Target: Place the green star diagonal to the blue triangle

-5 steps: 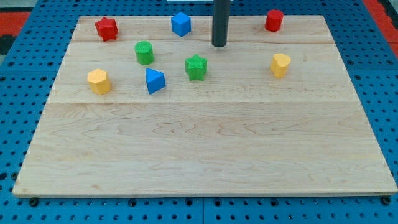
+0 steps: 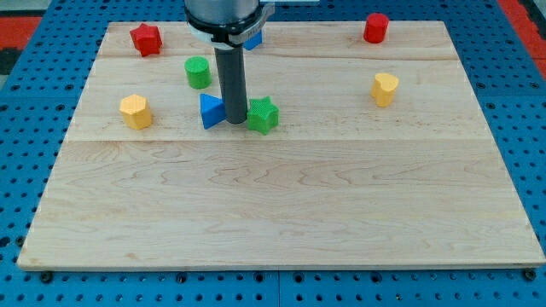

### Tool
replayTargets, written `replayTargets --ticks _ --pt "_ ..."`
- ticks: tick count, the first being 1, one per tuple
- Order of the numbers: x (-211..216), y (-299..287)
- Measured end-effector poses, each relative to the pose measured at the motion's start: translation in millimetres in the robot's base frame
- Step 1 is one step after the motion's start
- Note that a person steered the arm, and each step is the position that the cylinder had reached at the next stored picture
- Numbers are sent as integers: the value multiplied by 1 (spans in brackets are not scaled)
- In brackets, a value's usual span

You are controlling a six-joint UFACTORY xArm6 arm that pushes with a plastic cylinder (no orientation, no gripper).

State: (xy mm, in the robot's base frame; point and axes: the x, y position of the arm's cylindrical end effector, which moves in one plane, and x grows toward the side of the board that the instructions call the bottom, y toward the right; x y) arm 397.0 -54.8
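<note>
A pale wooden board (image 2: 281, 213) of joined planks lies on a blue perforated surface (image 2: 26, 102). Red patches (image 2: 21, 13) show at the view's top corners, possibly matting. The light is even and soft.

Blue cube (image 2: 255, 39) mostly behind arm (image 2: 223, 17)

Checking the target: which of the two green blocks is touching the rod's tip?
The green star, right beside my tip. The green cylinder sits apart, toward the view's top left.

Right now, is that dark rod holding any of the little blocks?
Nothing is held. My tip just stands between the blue triangle and the green star.
</note>
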Motion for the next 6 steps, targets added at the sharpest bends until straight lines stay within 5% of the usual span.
replayTargets --ticks 1,3,5,6 --pt "-42 9" --pt "96 38" --pt "86 58" --pt "133 75"
